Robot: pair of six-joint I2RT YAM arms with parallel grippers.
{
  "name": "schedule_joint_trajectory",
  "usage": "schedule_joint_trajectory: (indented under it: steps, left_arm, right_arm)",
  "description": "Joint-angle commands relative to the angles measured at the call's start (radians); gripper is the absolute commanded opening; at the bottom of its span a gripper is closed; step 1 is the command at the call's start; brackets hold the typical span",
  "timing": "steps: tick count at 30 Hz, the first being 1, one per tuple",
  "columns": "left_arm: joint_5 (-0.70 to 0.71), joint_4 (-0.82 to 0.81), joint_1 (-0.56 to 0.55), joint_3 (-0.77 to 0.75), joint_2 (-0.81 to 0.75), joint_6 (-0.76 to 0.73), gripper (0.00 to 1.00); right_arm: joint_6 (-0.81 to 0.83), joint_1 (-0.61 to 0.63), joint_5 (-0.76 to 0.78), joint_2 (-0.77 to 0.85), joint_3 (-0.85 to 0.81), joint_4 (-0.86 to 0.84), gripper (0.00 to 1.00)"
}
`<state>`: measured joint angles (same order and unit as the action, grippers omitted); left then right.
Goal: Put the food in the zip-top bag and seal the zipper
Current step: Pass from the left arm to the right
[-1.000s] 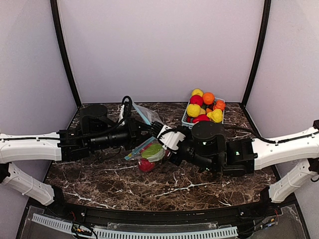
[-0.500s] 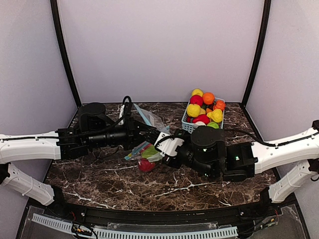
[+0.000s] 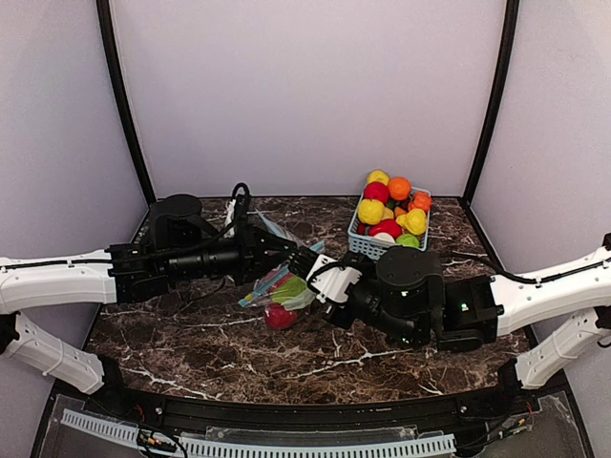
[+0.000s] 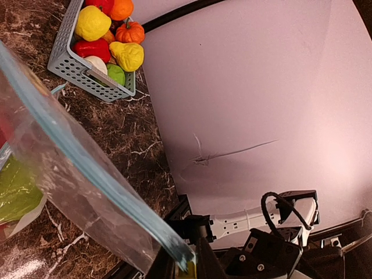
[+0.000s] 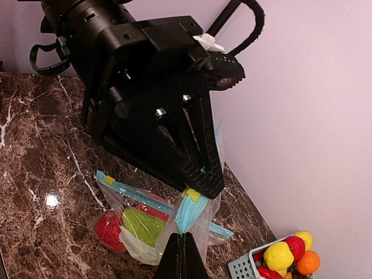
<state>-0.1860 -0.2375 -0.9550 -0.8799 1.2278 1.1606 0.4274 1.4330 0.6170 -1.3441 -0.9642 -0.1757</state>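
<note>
Clear plastic of the zip-top bag [image 5: 200, 218] is pinched at its light-blue zipper strip [image 5: 187, 212] by both tools. The left tool [image 5: 196, 192] is closed on the strip from above, and the right tool [image 5: 183, 239] is closed just beneath it, apparently on the same strip. A red fruit [image 5: 108, 229] and a green fruit [image 5: 143, 225] are held inside a separate bag, which rests on the surface [image 3: 191, 334]. More food [image 3: 387, 205] is left in the basket [image 3: 367, 242], well apart.

If the strip were drawn along unevenly, the zipper could be left partly unsealed. The film could also be torn, or pulled out of one tool.

The two grips are shown clearly only by the right wrist view. From the top view the whole layout is given, but the fingertips cannot be made out there.
</note>
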Motion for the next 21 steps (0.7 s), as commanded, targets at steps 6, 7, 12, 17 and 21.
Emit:
schedule_joint_trajectory:
  steps: [6,7,12,17,21]
  left_arm:
    - [0.046,0.060,0.045,0.012,-0.051,-0.135,0.55]
    - [0.045,0.098,0.047,0.009,-0.058,-0.148,0.59]
    - [0.040,0.345,0.063,-0.075,-0.117,-0.288,0.77]
    - [0.107,0.539,0.066,-0.152,-0.170,-0.400,0.83]
    - [0.164,0.641,0.065,-0.206,-0.221,-0.508,0.85]
  right_arm:
    - [-0.094,0.029,0.103,0.000,-0.050,0.005,0.00]
    - [-0.107,0.029,0.123,0.004,-0.053,0.005,0.00]
    - [-0.197,0.018,0.182,0.068,-0.067,0.037,0.00]
    - [-0.347,-0.067,0.117,0.146,-0.121,0.204,0.00]
    - [-0.470,-0.192,-0.075,0.192,-0.171,0.397,0.00]
